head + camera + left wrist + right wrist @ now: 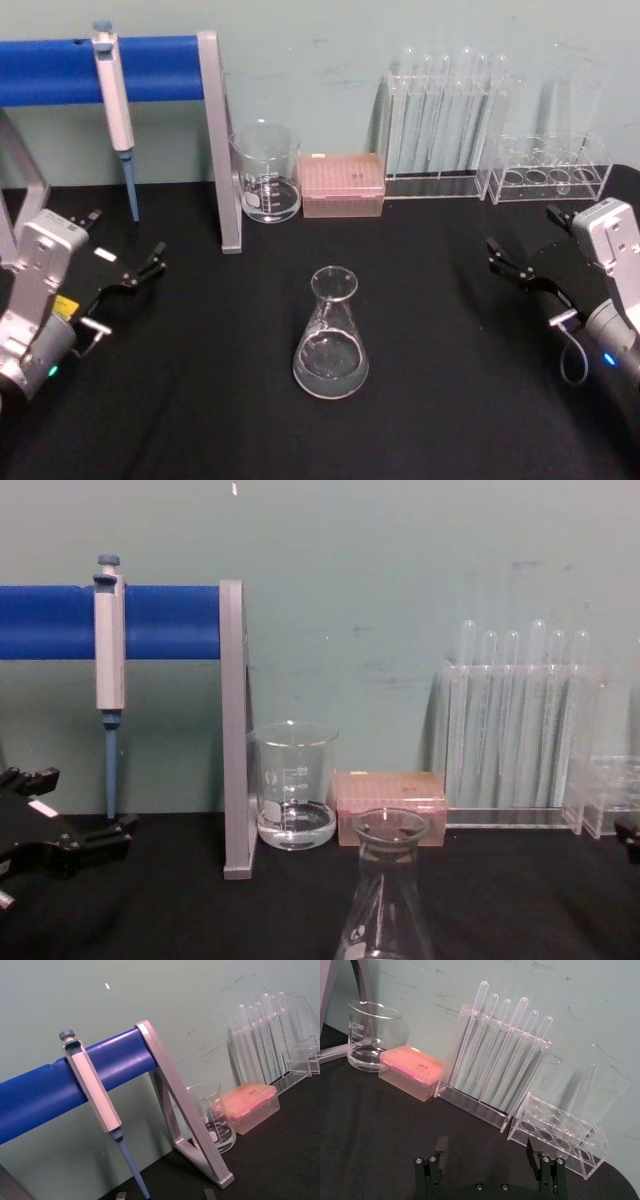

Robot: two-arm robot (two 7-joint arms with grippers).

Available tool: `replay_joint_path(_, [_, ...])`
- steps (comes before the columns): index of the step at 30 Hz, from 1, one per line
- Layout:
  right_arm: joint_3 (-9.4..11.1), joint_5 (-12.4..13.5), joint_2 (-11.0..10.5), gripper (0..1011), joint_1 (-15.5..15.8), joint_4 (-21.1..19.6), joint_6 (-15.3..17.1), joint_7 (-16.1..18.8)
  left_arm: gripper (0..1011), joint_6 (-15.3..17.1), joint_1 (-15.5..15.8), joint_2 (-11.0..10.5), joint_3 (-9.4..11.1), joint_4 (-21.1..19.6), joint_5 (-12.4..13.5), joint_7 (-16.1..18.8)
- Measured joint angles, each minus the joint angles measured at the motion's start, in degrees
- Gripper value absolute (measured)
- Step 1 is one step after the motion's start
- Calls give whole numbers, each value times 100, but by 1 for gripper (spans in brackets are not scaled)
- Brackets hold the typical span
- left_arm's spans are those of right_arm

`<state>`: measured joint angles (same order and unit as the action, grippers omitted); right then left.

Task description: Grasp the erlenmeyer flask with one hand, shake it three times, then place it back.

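The erlenmeyer flask (330,335) stands upright on the black table in the middle, clear glass with a little liquid in its wide base; the chest view shows its neck and rim (388,880) close in front. My left gripper (150,262) hangs open at the left, well apart from the flask, with nothing between its fingers (100,838). On the right my right gripper (497,257) is open too, also apart from the flask. The right wrist view shows that gripper (485,1152) spread wide over bare table.
A glass beaker (268,172) and a pink tip box (343,185) stand at the back behind the flask. A pipette (117,110) hangs on a blue-barred stand (218,140) at the back left. Test-tube racks (445,130) (550,170) fill the back right.
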<state>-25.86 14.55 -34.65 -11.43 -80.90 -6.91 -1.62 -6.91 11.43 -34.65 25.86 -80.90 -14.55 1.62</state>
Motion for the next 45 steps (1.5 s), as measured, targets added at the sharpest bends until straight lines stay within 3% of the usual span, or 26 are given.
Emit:
replay_joint_path(26, [10, -1, 4, 1000, 0, 4, 0, 11, 1001, 0, 0, 0, 0, 0, 0, 0])
replay_joint_path(36, [258, 136, -18, 1000, 85, -32, -169, 372, 1001, 0, 0, 0, 0, 0, 0, 0])
replay_joint_path(45, [636, 630, -250, 1000, 475, -401, -265, 899, 1001, 0, 0, 0, 0, 0, 0, 0])
